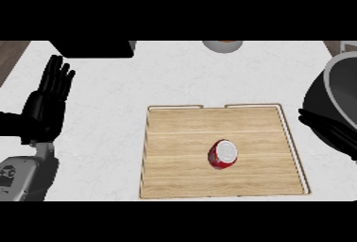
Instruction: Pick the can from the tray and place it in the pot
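Left hand (pixel 47 101) rests open, fingers up.

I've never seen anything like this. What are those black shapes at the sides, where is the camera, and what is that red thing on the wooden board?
The camera sits where the robot's head would be and looks steeply down at a white counter. The black shape at the left is the robot's left hand, open with fingers straight, resting and holding nothing. At the right edge, part of its right hand shows, fingers stretched out, also holding nothing. The wooden board is a tray with a low rim, and the red thing standing on it is a small can, seen from above so its pale top shows. The dark round shape at the far right is a pot, only partly in view. The can is meant to go into it, but nothing has touched the can yet.
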